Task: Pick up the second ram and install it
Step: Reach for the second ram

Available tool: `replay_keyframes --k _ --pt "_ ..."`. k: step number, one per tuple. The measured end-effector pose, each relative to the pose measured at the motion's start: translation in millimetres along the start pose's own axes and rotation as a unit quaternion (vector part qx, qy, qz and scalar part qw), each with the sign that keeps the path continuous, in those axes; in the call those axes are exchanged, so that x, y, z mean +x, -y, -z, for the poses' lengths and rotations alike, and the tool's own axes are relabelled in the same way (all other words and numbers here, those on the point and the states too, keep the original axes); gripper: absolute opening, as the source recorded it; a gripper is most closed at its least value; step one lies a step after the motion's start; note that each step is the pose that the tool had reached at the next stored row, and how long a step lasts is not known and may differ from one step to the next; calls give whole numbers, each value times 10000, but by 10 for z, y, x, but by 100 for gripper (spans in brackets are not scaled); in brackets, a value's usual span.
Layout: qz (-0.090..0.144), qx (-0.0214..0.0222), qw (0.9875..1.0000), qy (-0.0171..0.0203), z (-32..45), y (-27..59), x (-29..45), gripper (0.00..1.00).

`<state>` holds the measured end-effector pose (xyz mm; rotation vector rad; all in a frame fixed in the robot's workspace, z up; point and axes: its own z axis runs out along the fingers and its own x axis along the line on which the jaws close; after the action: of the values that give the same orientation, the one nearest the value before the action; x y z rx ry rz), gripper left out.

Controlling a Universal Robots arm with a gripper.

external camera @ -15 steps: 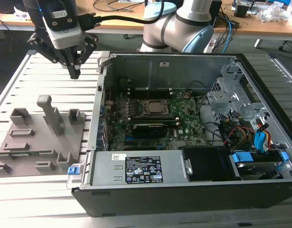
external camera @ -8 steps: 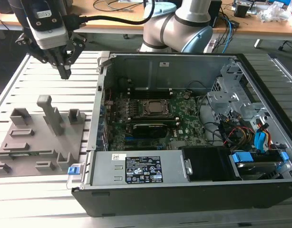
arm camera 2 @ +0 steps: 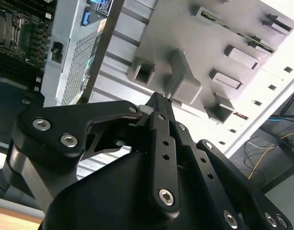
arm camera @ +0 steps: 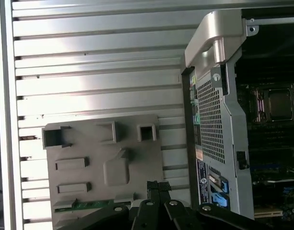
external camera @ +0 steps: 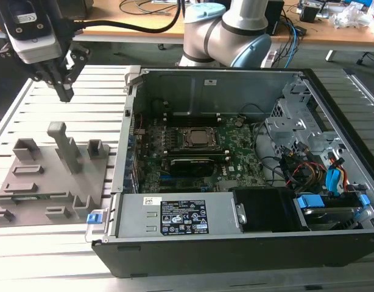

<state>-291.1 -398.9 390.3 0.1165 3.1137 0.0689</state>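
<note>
1. One robot arm [external camera: 226,27] carries one gripper [external camera: 66,92]. It hangs in the air over the slatted aluminium table [external camera: 102,85], at the exterior view's left.
2. Its two black fingers [arm camera 2: 159,115] are pressed together at the tips with nothing between them, as both wrist views show [arm camera: 154,185].
3. One grey fixture tray [external camera: 83,182] lies flat on the table beside the case. One tall upright post [external camera: 61,146] rises from it, among several low blocks and slots.
4. One second ram [arm camera: 87,205], a thin green stick, lies in a long slot across the tray. It is well apart from the gripper and nothing touches it.
5. One open computer case [external camera: 223,255] sits at the exterior view's right of the tray.
6. Inside the case is one green motherboard [external camera: 242,152] with one CPU socket [external camera: 199,137].
7. One grey power supply [external camera: 132,219] runs along the case's near edge. It bears one black label [external camera: 184,218] and one small white label [external camera: 152,201]; I cannot make out the print.
8. One small white sticker [external camera: 209,82] sits on the case's far wall, unreadable from here.
9. One blue latch [external camera: 95,216] sits at the corner of the case nearest the tray.
</note>
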Motion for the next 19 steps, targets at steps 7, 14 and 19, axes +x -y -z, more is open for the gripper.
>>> replay_keyframes --k 7,14,19 --pt "0 0 10000 0 -1 16 213 11" --pt "0 0 10000 0 -3 31 414 11" --pt "0 0 10000 0 -3 49 654 11"
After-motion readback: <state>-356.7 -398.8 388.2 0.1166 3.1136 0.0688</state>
